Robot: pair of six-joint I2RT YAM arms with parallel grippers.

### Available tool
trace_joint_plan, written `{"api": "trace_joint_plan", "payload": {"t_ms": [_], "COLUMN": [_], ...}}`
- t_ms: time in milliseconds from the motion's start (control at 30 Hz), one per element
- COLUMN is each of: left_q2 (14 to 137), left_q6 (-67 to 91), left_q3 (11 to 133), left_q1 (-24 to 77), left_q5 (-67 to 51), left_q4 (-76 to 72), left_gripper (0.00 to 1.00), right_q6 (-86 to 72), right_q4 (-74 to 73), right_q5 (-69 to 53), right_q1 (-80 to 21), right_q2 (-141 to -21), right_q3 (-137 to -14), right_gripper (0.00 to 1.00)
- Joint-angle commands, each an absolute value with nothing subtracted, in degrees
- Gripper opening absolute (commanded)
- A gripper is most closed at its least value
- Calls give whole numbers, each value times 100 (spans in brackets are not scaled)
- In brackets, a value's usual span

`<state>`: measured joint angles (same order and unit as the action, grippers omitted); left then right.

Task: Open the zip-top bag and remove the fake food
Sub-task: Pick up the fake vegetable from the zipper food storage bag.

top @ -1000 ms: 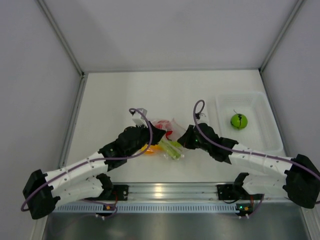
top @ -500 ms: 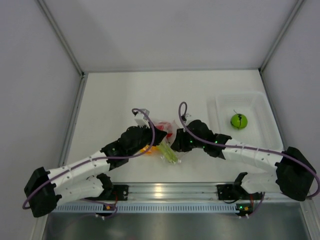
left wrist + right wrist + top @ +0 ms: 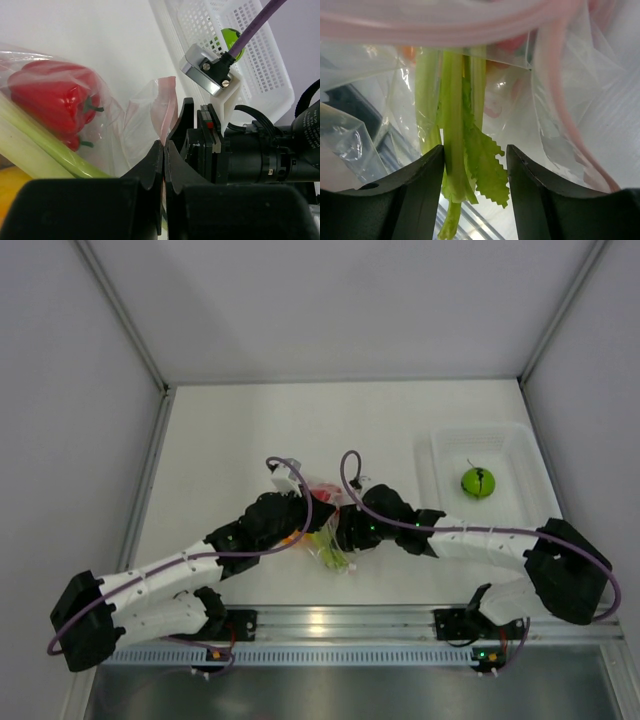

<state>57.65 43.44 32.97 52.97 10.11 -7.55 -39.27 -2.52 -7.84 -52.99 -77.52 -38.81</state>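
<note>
The zip-top bag (image 3: 328,548) lies between both arms at the table's middle. My left gripper (image 3: 305,508) (image 3: 164,145) is shut on a fold of its clear plastic just below the pink zip strip (image 3: 169,102). Inside the bag are a red pepper (image 3: 47,97), a pale green stalk (image 3: 35,150) and a yellow piece (image 3: 7,185). My right gripper (image 3: 340,532) (image 3: 475,160) stands open at the bag's mouth under the zip strip (image 3: 445,27). The stalk's leafy end (image 3: 452,115) hangs between its fingers, ungripped. A green ball (image 3: 477,481) sits outside the bag.
A white perforated tray (image 3: 522,455) (image 3: 260,65) at the right holds the green ball. The right wrist's body (image 3: 250,155) is close beside my left fingers. Grey walls enclose the table, and a metal rail runs along the near edge.
The right gripper has moved left, from beside the bag up to its mouth, and its jaws have opened. The left gripper has kept its pinch on the bag, barely shifting.
</note>
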Motion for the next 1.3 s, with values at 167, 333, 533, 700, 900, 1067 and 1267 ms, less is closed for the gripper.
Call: {"api": "trace_joint_plan", "payload": {"t_ms": [167,333,533,700,900,1067,1267], "left_q2": [5713,5599,5441,5353,5256,5168,5071], "left_q6": [4553,4544,4544,4518,4342,4131,3806], "left_q3": [3305,3252,3208,3138,3059,2980,2979], "left_q1": [5300,5300,5300,5300,5300,5300,5300], "left_q5": [1151,1160,1178,1222,1266,1379,1793], "left_q4": [-1318,-1318,-1318,-1310,-1310,-1301,-1020], "left_gripper": [0,0,0,0,0,0,0], "right_q6": [-4684,-4886,-5255,-5431,-5230,-4756,-4404], "right_q4": [1458,1511,1502,1740,1337,467,-526], "right_q5": [-1589,-1582,-1003,-712,-238,342,773], "right_q1": [-5449,-5563,-5678,-5678,-5678,-5669,-5678], "right_q2": [-8252,-8665,-8912,-8851,-8447,-8086,-7234], "right_q3": [-3937,-4201,-4290,-4157,-4078,-4140,-3841], "right_gripper": [52,51,30,6,0,0,0]}}
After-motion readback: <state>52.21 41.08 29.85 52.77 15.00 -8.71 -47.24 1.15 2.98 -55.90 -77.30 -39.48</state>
